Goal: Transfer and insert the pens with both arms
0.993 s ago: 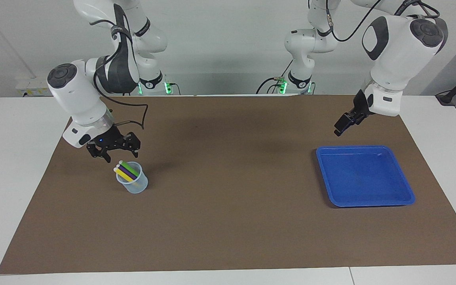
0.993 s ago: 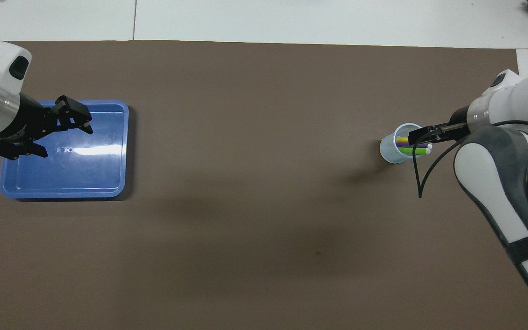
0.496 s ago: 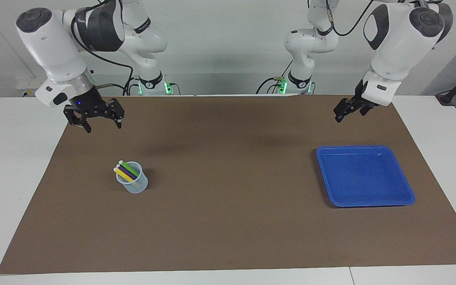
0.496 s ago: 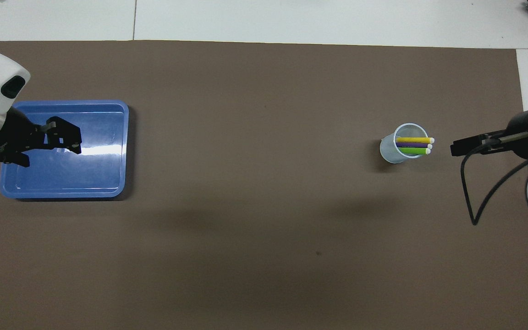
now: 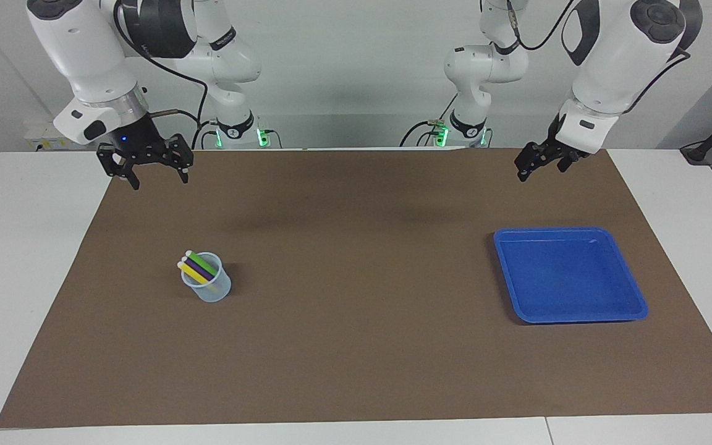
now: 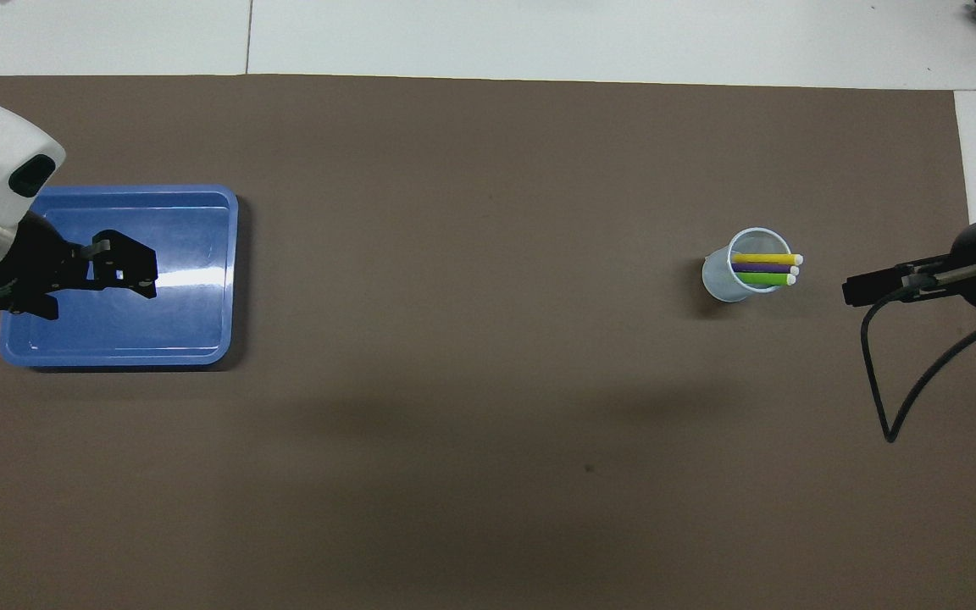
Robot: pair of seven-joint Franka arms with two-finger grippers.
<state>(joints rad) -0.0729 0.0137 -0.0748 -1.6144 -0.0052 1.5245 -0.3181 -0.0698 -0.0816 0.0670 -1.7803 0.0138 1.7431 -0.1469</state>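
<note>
Three pens (image 5: pixel 198 267), one yellow, one purple and one green with pale cap ends, lean together in a clear plastic cup (image 5: pixel 209 288) on the brown mat toward the right arm's end. From overhead the pens (image 6: pixel 763 268) lie across the cup's (image 6: pixel 721 281) mouth. My right gripper (image 5: pixel 158 180) hangs open and empty, high over the mat and well clear of the cup; overhead it (image 6: pixel 849 292) shows edge-on beside the cup. At the left arm's end my left gripper (image 5: pixel 532 171) is raised, open and empty, and overhead it (image 6: pixel 152 276) covers part of the tray.
A blue tray (image 5: pixel 569 232) with nothing in it lies on the mat (image 5: pixel 356 346) toward the left arm's end; its rim (image 6: pixel 115 191) shows overhead. A black cable (image 6: pixel 882 398) loops down from the right wrist. White table surrounds the mat.
My right gripper has lifted from just above the pens in the cup and drawn back toward its base, empty. The left gripper has also risen a little. Pens and cup have not moved.
</note>
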